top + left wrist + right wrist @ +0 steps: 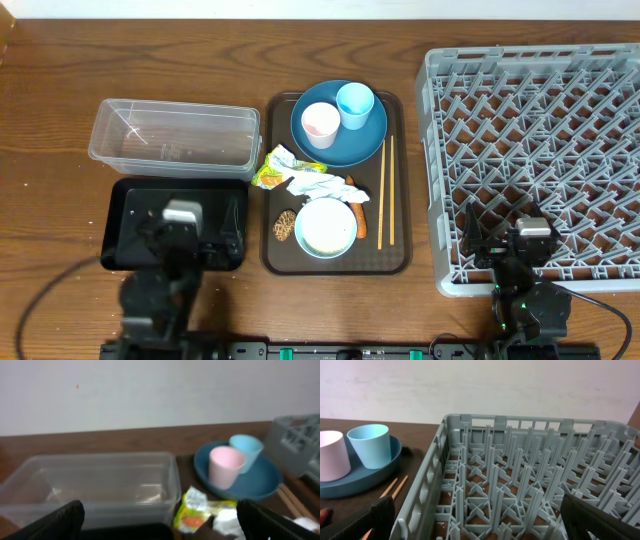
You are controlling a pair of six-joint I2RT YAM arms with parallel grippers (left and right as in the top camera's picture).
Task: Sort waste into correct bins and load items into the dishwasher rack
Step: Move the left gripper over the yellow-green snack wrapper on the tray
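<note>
**Overhead and wrist views of a dark, wood-grained counter (pixel 60 130).**

- **Centre:** a brown serving tray (pixel 400 215), rectangular with rounded corners.
- **Far half of the serving tray:** a round dark-blue plate (pixel 345 152) carries two smooth, tapered cups, upright and side by side. The light-blue cup (pixel 355 103) stands on the right and the white-pink cup (pixel 321 124) on the left.
- **Right side of the serving tray:** two thin wooden chopsticks (pixel 385 192) lie parallel, running near to far.
- **Middle of the serving tray:** crumpled yellow-green and white wrappers (pixel 290 172) overhang its left rim.
- **Near half of the serving tray:** a round light-blue bowl (pixel 304 246) holds a white filling. A ridged brown lump (pixel 285 224) lies just to its left, and an orange carrot-like piece (pixel 360 218) just to its right.
- **Left of the serving tray:** a clear plastic tub (pixel 172 105), rectangular with thin walls, sits at the far side. A shallow, glossy black tray (pixel 125 210) sits nearer.
- **Right of the serving tray:** the grey plastic dishwasher rack (pixel 540 120), a square crate with a lattice floor and upright pegs.
- **Arms:** the left pincer (pixel 160 510) hangs over the black tray, and the right pincer (pixel 477 507) hangs over the rack's near edge. Both have their jaws spread wide with nothing between them.
</note>
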